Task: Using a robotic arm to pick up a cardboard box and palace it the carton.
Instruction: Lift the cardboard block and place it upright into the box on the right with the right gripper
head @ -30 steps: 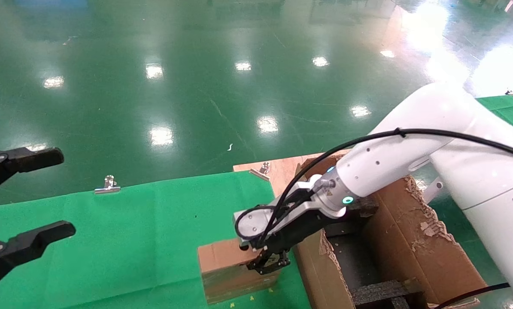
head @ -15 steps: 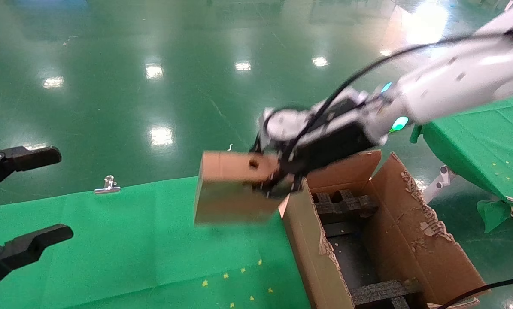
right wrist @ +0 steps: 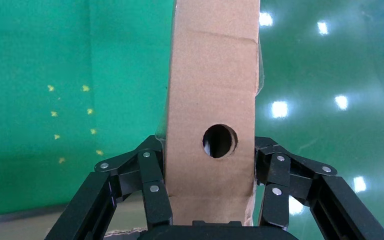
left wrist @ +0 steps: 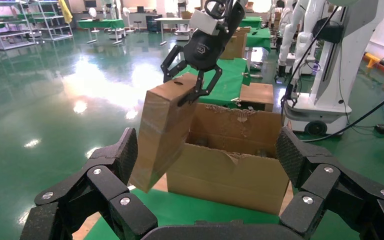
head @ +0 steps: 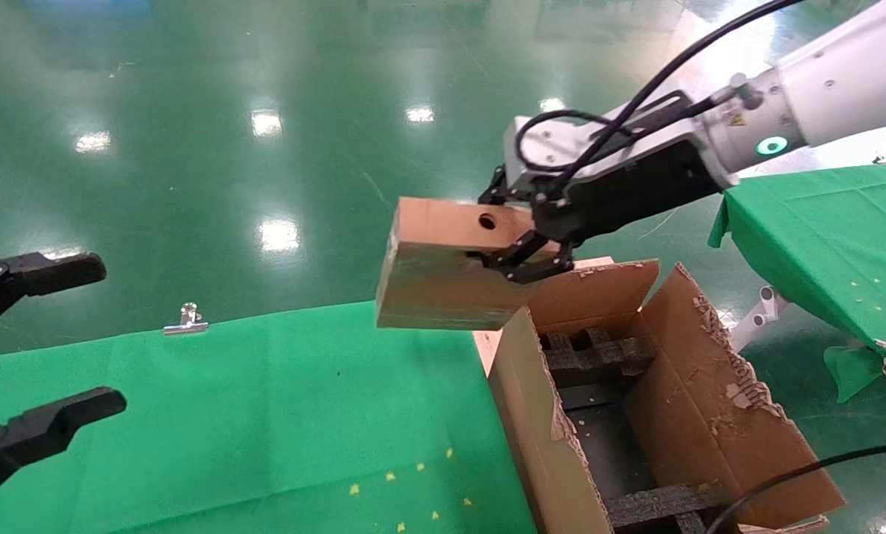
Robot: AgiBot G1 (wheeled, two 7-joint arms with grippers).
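Note:
The robotic arm, my white right arm point(head: 821, 89), reaches in from the upper right. Its black right gripper point(head: 506, 230) is shut on the cardboard box point(head: 450, 274), a small brown oblong with a round hole in its narrow top face. The box hangs in the air, tilted, above the far left corner of the carton point(head: 539, 415). In the right wrist view the fingers point(right wrist: 150, 172) press both sides of the box point(right wrist: 212, 90) just below the hole. The left wrist view shows the box point(left wrist: 162, 135) hanging before the carton point(left wrist: 230, 175). My left gripper point(head: 79, 337) stands open and empty at the far left.
A green cloth point(head: 227, 415) covers the table left of the carton, held by a metal clip point(head: 185, 320). Black foam inserts point(head: 594, 356) sit inside the carton, whose flaps are torn. A second green-covered table point(head: 821, 230) stands at right. Glossy green floor lies beyond.
My right gripper has lifted the cardboard box off the green cloth and carried it up and toward the carton. The left gripper has stayed put.

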